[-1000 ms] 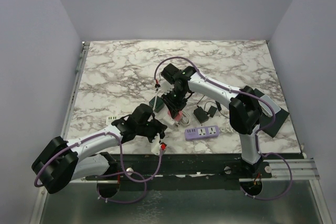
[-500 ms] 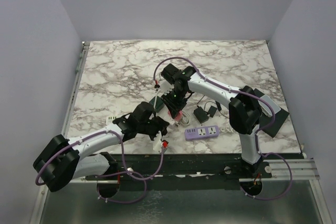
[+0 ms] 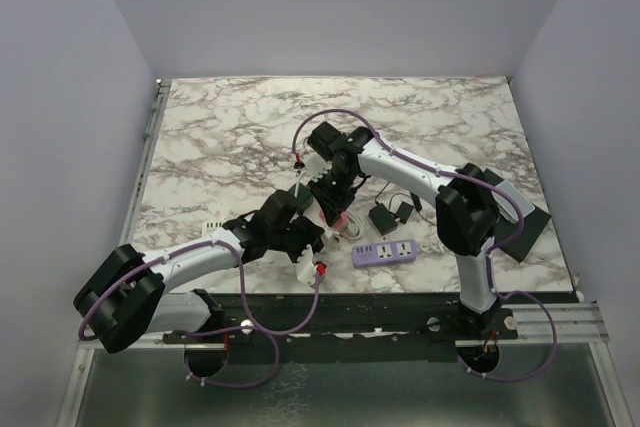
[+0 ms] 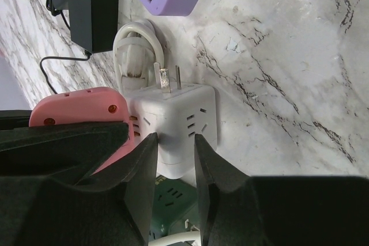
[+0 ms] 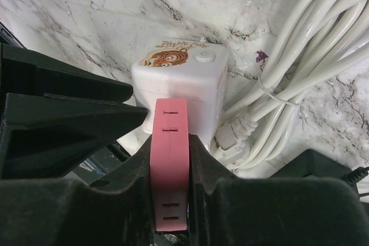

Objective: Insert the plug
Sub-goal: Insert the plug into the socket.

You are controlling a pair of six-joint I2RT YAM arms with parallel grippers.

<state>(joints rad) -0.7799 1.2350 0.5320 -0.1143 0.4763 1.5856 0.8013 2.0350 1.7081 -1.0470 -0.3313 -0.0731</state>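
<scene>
On the tabletop (image 3: 200,137) the left arm (image 3: 190,259) has swung in from the near edge toward the central cluster. Its end effector (image 4: 174,139), nearly closed a second ago, is now partly open, with its fingers parted over the white cube (image 4: 173,113). The right end effector (image 5: 170,142) has barely moved and is grasping the pink plug (image 5: 169,168), whose end sits against the cube. The left probably means to brace the cube so the plug can be pushed home.
</scene>
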